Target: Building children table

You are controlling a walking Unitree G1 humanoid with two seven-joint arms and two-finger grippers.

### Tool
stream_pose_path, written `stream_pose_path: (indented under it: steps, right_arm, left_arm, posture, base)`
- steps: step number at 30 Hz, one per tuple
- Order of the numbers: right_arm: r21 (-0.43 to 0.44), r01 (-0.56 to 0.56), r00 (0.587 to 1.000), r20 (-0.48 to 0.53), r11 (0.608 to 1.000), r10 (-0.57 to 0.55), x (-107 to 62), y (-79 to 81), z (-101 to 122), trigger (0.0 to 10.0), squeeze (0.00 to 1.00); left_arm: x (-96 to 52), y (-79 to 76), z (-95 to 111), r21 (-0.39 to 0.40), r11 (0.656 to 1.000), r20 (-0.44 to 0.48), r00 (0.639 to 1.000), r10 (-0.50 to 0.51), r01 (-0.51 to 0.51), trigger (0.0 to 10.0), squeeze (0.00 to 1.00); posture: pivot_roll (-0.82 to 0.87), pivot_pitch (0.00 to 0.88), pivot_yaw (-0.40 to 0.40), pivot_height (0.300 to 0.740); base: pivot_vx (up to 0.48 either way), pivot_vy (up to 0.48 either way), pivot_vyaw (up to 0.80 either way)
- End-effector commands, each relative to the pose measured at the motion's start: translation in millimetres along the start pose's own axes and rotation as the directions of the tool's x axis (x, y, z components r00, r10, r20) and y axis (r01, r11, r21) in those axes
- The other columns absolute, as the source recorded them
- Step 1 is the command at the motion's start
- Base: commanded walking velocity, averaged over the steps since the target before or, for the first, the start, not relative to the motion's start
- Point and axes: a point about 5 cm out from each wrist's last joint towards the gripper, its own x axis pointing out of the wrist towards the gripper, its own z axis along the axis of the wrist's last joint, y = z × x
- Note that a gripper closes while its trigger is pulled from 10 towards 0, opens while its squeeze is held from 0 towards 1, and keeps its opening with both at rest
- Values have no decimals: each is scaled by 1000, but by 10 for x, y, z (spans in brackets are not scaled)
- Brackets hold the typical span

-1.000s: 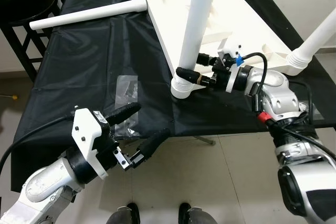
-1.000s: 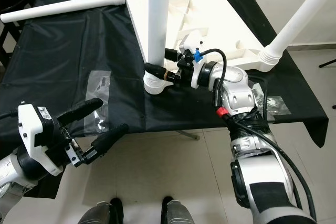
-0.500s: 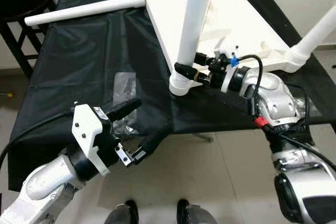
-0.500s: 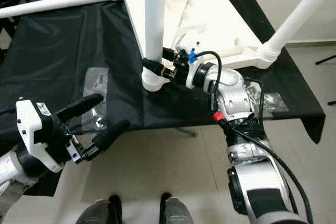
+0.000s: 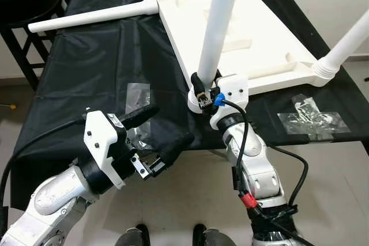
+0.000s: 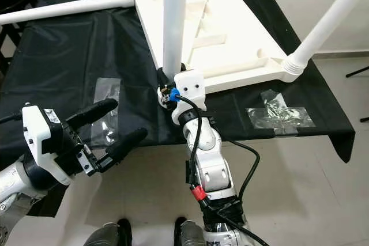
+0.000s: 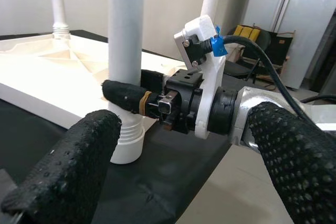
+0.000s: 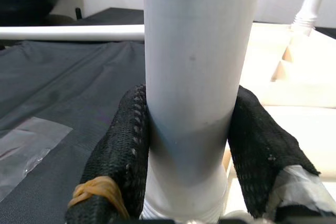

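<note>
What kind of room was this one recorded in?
Probably a workroom or lab, not a lived-in home: a work table under a black cloth, pale tiled floor, and a black stool by plain white walls.

A work table (image 5: pixel 86 67) draped in a black cloth carries the items. An upturned white tabletop (image 5: pixel 242 33) lies flat on it, legs standing from its corners and one leg (image 5: pixel 92 16) lying sideways. Two clear plastic bags (image 5: pixel 137 97) (image 5: pixel 311 118) lie on the cloth.
</note>
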Motion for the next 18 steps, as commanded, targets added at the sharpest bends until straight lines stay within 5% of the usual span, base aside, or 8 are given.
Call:
stream_pose_path:
  steps: [1, 2, 5, 6, 9, 12, 14, 18]
  right_arm:
    - [-28, 28, 987, -156, 999, -32, -107, -73, -274, 10000, 0]
    - [-2, 7, 991, -136, 1000, -7, -118, -51, -220, 10000, 780]
    - [12, -117, 992, -54, 993, 117, -110, 13, -68, 10000, 780]
    - [43, -212, 977, 2, 976, 212, -93, 4, 44, 10000, 1000]
    - [52, -305, 952, 43, 951, 303, -78, -50, 145, 10000, 1000]
    - [-58, -490, 867, 77, 870, 493, 14, -388, 381, 10000, 1000]
    - [-58, -490, 867, 77, 870, 493, 14, -388, 381, 10000, 1000]
    - [-144, -578, 809, 24, 803, 587, 151, -554, 461, 10000, 1000]
  left_arm:
    - [4, -21, -53, -31, 1000, -16, 1000, -7, 6, 10000, 0]
    - [9, -27, -56, -33, 999, -17, 1000, -10, 9, 10000, 0]
    - [15, -30, -59, -33, 999, -19, 1000, -12, 11, 10000, 0]
    - [17, -30, -60, -33, 999, -19, 1000, -12, 11, 10000, 0]
    - [15, -33, -64, -37, 999, -21, 1000, -12, 11, 10000, 0]
    - [16, -62, -83, -51, 999, -24, 1000, -19, 17, 10000, 0]
    - [16, -62, -83, -51, 999, -24, 1000, -19, 17, 10000, 0]
    - [23, -77, -80, -52, 998, -23, 1000, -20, 19, 10000, 0]
  posture:
    - [29, 286, -73, 740]
    - [29, 285, -73, 740]
    - [30, 286, -74, 740]
    - [28, 287, -74, 740]
    - [24, 289, -71, 740]
    - [25, 289, -75, 740]
    - [25, 289, -75, 740]
    - [38, 291, -77, 740]
  base:
    - [0, 0, 0]
    - [0, 0, 0]
    - [0, 0, 0]
    - [0, 0, 0]
    - [0, 0, 0]
    - [0, 0, 0]
    - [0, 0, 0]
    - [0, 0, 0]
